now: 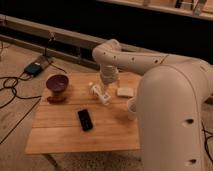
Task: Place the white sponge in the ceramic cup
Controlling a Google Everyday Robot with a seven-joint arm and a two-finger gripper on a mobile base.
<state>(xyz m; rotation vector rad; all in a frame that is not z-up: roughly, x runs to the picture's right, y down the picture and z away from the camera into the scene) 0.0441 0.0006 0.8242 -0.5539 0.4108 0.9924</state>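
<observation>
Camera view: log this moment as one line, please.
gripper: open, low over table, beside white sponge | white sponge: flat on table, not grasped | ceramic cup: upright, near sponge

light: dim, warm, from overhead | table (60,131): brightest patch, amber wood | background: nearly black | gripper (106,82): above the table's far middle, murky beneath the pale arm (137,60) | focus: soft throughout, fine detail lost

The arm (145,62) is off-white, built of thick rounded segments dotted with small dark round holes, and the nearest segment is the bulkiest. Its gripper (106,85), pale and cylindrical with jaws apart, hangs over the bench (60,131).
</observation>
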